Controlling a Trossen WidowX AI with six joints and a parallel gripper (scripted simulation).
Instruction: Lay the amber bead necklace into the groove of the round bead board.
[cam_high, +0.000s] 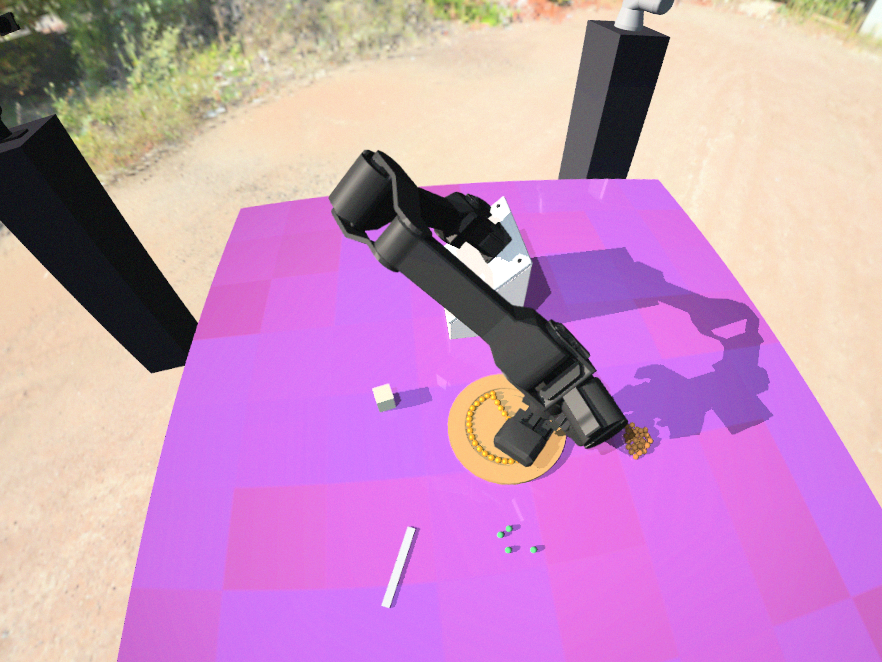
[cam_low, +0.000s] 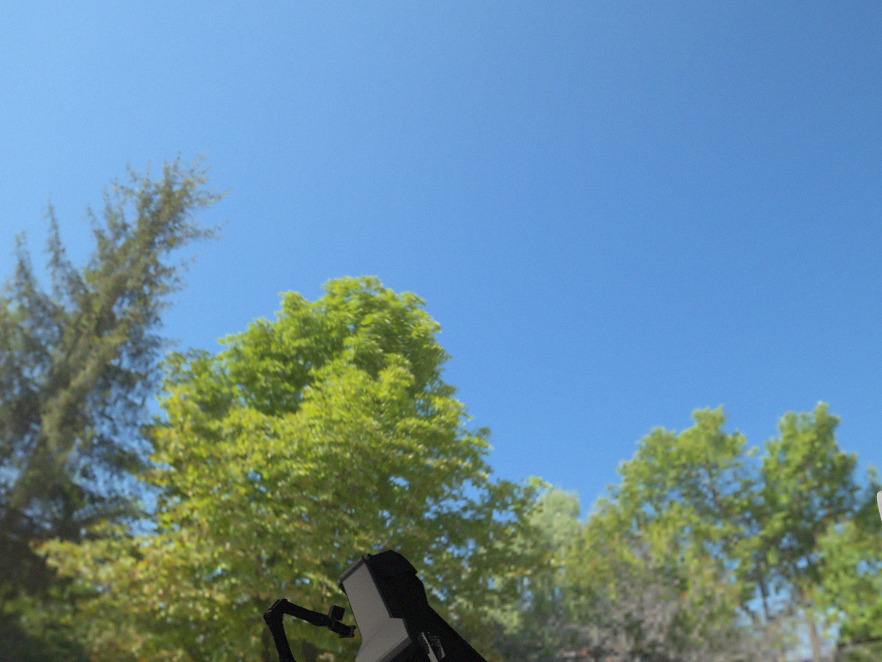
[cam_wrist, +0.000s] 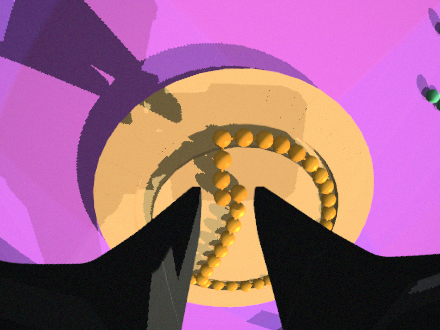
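The round bead board (cam_high: 459, 453) (cam_wrist: 345, 150) is light orange-brown with a ring groove. The amber bead necklace (cam_high: 470, 426) (cam_wrist: 326, 186) follows the groove along the right and bottom in the wrist view. The rest runs inside the ring, diagonally up from the lower left to a kink near the middle, then straight up to the top of the groove. The left side of the groove holds no beads. My gripper (cam_wrist: 227, 195) is partly open over the board, the kinked beads showing between its fingertips but not clamped. The arm hides the fingertips in the top view.
A cluster of orange beads (cam_high: 637, 441) lies right of the board. Several small green beads (cam_high: 507, 550) (cam_wrist: 432, 96) and a white bar (cam_high: 398, 566) lie on the board's side away from the arm base. A cream cube (cam_high: 383, 396) is left of the board.
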